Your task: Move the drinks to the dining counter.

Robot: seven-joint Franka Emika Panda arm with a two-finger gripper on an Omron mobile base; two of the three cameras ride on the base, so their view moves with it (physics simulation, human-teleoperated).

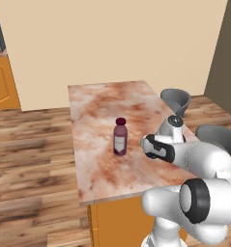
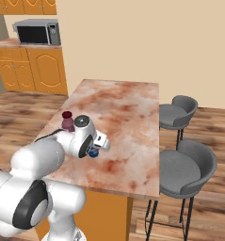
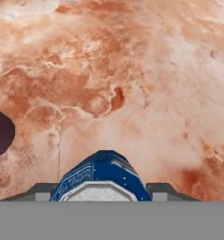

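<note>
Gripper (image 3: pixel 100 194) holds the blue can (image 3: pixel 100 180) between its fingertips, over the dining counter (image 3: pixel 146 84); maroon blob at the left edge is the bottle (image 3: pixel 0 132).

Left base view: bottle (image 1: pixel 120 137) stands upright mid-counter (image 1: pixel 102 101), just left of the wrist (can hidden by the arm).

Right base view: can (image 2: pixel 93 152) peeks under the hand, bottle (image 2: pixel 67 120) behind the arm; two grey stools (image 2: pixel 183 164) along the counter's right side, microwave (image 2: pixel 36 32) far left.

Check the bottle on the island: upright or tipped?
Upright. The bottle stands on its base on the dining counter, red cap on top, beside the arm and apart from it.
</note>
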